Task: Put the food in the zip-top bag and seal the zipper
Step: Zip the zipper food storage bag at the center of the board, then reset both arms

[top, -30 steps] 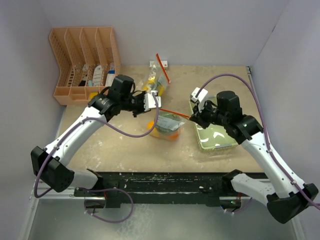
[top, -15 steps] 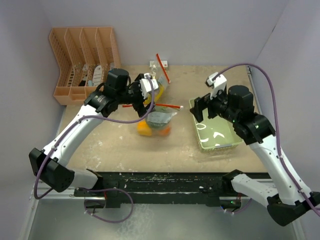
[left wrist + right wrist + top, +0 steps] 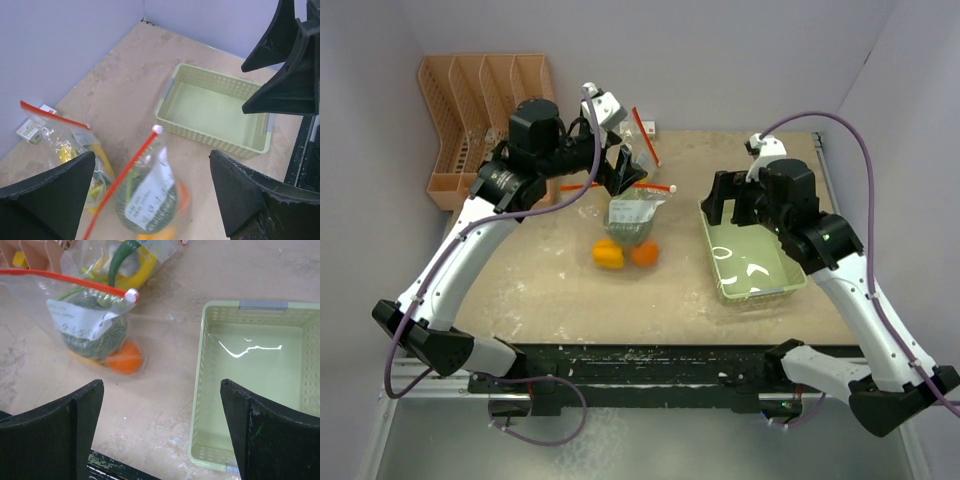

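Note:
A clear zip-top bag (image 3: 632, 215) rests on the table and holds the grey-green melon (image 3: 92, 332), the yellow-orange pepper (image 3: 608, 254) and the orange fruit (image 3: 125, 358). Its red zipper (image 3: 620, 187) runs straight, with the white slider (image 3: 131, 295) at the right end. The banana (image 3: 131, 262) lies in a second clear bag (image 3: 636, 142) behind. My left gripper (image 3: 625, 165) (image 3: 152, 152) hangs open above the bag, holding nothing. To the bag's right, my right gripper (image 3: 728, 205) (image 3: 161, 382) is open and empty by the basket's left edge.
A pale green basket (image 3: 772, 292) (image 3: 172, 90) (image 3: 200, 390) sits right of the bag. A peach slotted organiser (image 3: 455, 100) with small packets stands at the back left against the wall. Walls close in the left, back and right sides.
Both grippers opened and let go of the bag's zipper, then rose and drew apart. The bag dropped onto the table and settled slightly back.

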